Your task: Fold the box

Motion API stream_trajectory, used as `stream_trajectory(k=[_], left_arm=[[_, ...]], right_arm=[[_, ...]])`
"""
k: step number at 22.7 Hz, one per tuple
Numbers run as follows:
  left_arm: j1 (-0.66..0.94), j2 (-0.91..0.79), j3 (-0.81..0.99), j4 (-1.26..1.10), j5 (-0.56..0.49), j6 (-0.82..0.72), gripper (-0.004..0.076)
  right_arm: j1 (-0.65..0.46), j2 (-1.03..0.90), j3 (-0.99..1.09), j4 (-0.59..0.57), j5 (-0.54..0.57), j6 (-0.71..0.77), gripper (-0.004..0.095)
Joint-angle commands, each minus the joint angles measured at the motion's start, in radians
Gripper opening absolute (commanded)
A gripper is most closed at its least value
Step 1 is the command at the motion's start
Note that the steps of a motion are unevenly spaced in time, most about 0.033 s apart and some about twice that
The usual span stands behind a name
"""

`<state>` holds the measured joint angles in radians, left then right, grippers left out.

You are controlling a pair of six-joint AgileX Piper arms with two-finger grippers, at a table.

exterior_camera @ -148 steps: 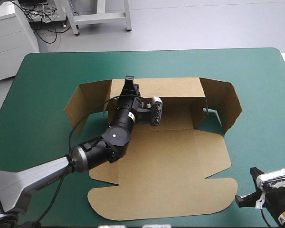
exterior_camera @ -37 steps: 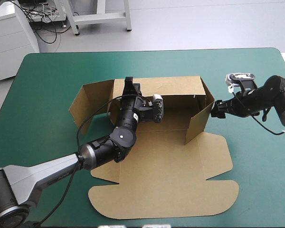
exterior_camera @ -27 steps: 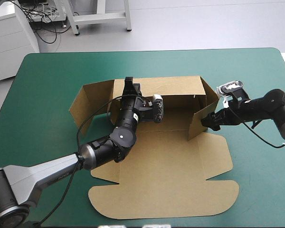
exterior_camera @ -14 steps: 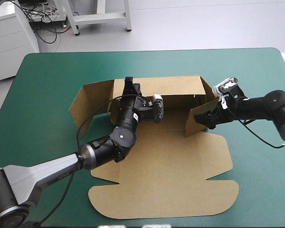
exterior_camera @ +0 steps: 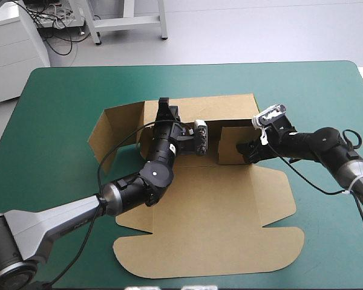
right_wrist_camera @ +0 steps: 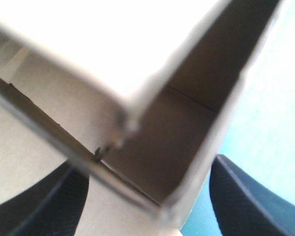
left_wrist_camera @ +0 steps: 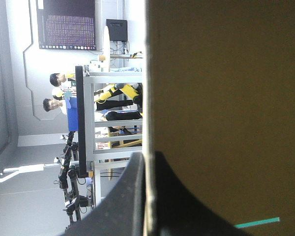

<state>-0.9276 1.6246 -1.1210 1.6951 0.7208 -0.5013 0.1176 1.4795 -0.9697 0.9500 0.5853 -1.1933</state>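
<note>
The right flap (exterior_camera: 230,145) of the box (exterior_camera: 218,205) has been pushed inward for tucking by the spread-fingered, seemingly empty right gripper (exterior_camera: 246,148); its back wall (exterior_camera: 230,109) is pinched by the left gripper (exterior_camera: 164,104).

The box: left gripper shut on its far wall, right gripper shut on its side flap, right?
No: the right gripper is open, fingers astride the flap of the box, per the right wrist view. The left gripper is shut on the far wall.

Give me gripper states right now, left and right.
Left gripper: shut on the box, at the top edge of its raised far wall.
Right gripper: open, with the box's right flap between its fingers.
</note>
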Motion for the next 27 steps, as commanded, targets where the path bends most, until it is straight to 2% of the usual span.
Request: stream_trajectory(k=[1,4,9,13,14,27], left_arm=[[-0.003,-0.040,-0.027,0.096,0.035,-0.014,-0.0032],[-0.003,-0.040,-0.027,0.096,0.035,-0.014,-0.0032],[-0.003,-0.040,-0.027,0.096,0.035,-0.014,-0.0032],[-0.003,-0.040,-0.027,0.096,0.035,-0.014,-0.0032],[-0.003,-0.040,-0.027,0.096,0.034,-0.014,-0.0032],[-0.003,-0.040,-0.027,0.096,0.008,-0.014,-0.0032]], right_arm=[[0.015,-0.043,-0.026,0.093,-0.079,-0.010,0.0581],[0.021,-0.046,-0.026,0.106,-0.100,-0.010,0.0545],[0.021,-0.046,-0.026,0.134,-0.112,-0.068,0.0370],[0.021,-0.046,-0.026,0.274,-0.112,-0.210,0.0094],[0.021,-0.046,-0.026,0.296,-0.112,-0.245,-0.0003],[0.021,-0.046,-0.026,0.307,-0.116,-0.230,-0.0022]])
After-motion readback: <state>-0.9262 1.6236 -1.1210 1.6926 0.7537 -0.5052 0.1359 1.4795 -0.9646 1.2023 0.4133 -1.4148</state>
